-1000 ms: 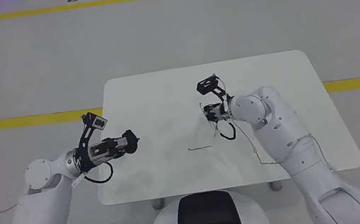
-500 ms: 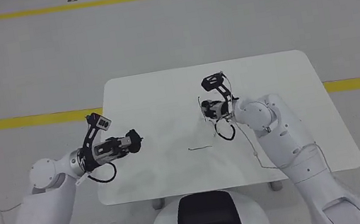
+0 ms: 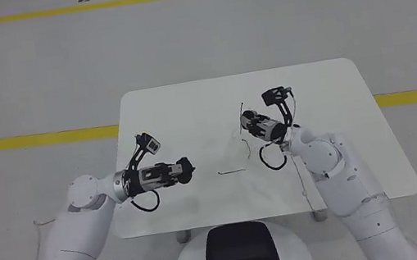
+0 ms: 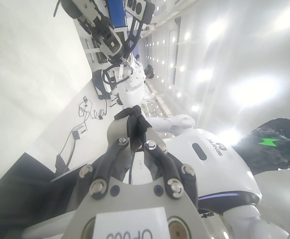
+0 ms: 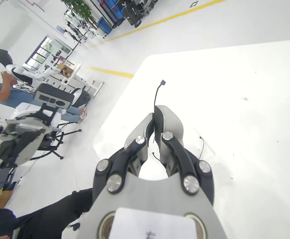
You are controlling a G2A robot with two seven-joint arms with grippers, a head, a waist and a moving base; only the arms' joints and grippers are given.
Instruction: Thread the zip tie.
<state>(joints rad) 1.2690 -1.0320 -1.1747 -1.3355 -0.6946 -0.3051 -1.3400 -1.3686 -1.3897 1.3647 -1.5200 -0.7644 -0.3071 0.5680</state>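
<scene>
Pinches zip tie (image 5: 155, 96) in right gripper (image 5: 154, 113) near table (image 3: 334, 84) centre. Presses left gripper (image 4: 135, 125) together at 8 o'clock. Shows second tie (image 3: 232, 170) flat at 7 o'clock.

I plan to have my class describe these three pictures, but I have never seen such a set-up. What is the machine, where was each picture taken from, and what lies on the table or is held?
It is a robot with two arms, each ending in a two-fingered gripper. The top view looks down at a white table from a camera above the arms. The other two come from cameras on the wrists, each looking along its own gripper. The right gripper is shut on a black zip tie, whose head sticks out in front. The left gripper is shut too, with something black at its tips that I cannot make out. A thin black strip, probably another tie, lies loose on the table between the arms.
</scene>
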